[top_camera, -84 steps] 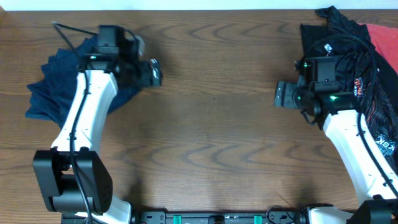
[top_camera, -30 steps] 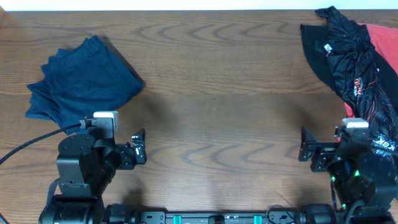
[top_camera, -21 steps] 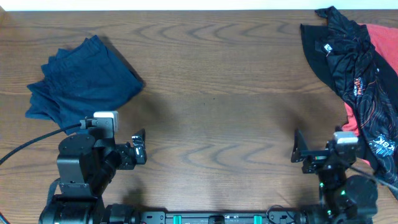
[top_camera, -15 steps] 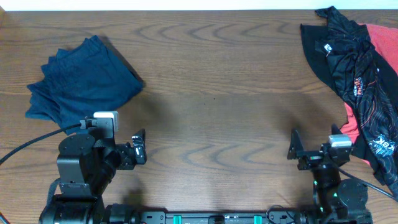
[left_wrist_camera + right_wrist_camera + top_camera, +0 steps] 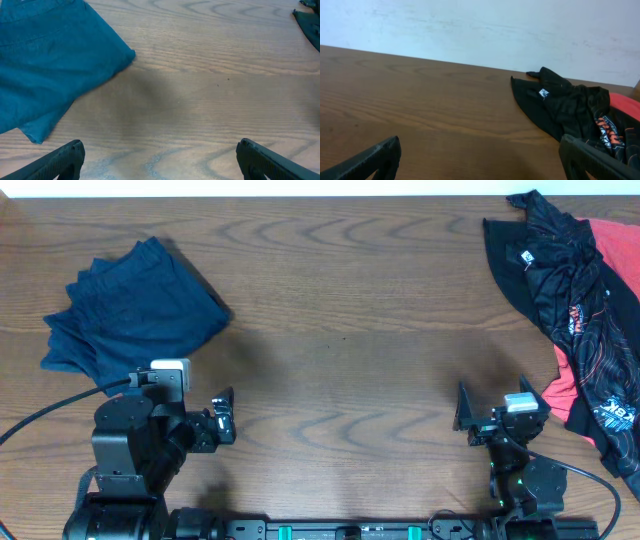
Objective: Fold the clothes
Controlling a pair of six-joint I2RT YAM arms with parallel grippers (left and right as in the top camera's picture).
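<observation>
The navy shorts [image 5: 130,315] are lying bunched at the far left of the brown wood-grain table [image 5: 340,310], and a black and red garment [image 5: 565,270] is lying heaped at its far right. The left gripper [image 5: 160,152] and right gripper [image 5: 479,150] are hovering near the front edge, all 4 fingers spread wide, gripping nothing. A pale wall [image 5: 480,25] is rising behind the table.

Both arms sit folded low at the near worktop edge. Left end effector [image 5: 224,416] and right end effector [image 5: 465,418]: jaws spread wide.
</observation>
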